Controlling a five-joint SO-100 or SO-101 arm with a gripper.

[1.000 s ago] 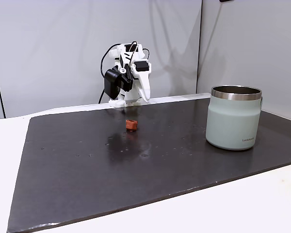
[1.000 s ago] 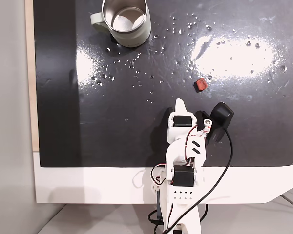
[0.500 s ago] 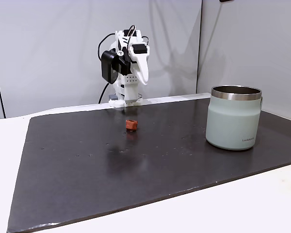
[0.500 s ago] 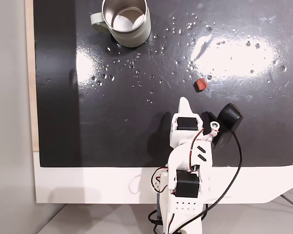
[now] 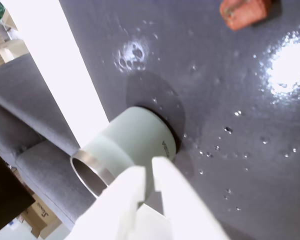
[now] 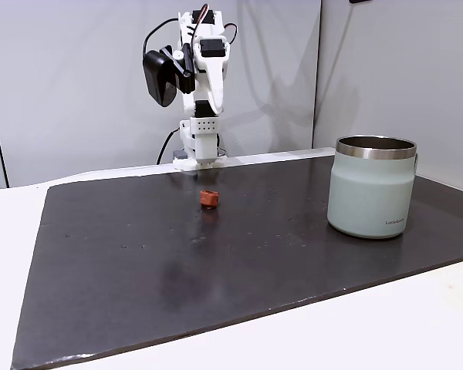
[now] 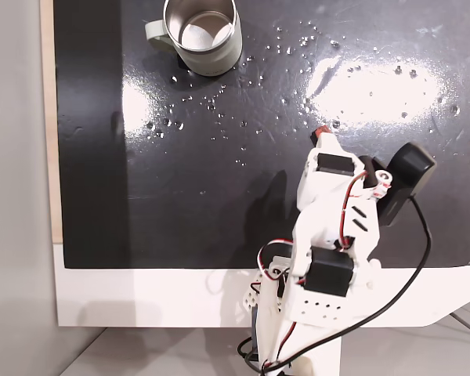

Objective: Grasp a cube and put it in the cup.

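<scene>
The cube (image 6: 209,199) sat alone on the dark mat (image 6: 216,254), well apart from the cup (image 6: 371,187); it looked light, stiff and tiny, probably best pinched across two flat sides. The gripper (image 5: 149,169) was raised, fingers nearly together, holding nothing.

Three cameras: one low in front, one overhead, one on the wrist.
A fixed view looks level across the surface (image 6: 216,262) toward the arm (image 6: 201,85); another looks straight down; the wrist view peers close past the hand (image 5: 149,172). All share the cup (image 6: 370,186) and cube (image 6: 209,199).
</scene>
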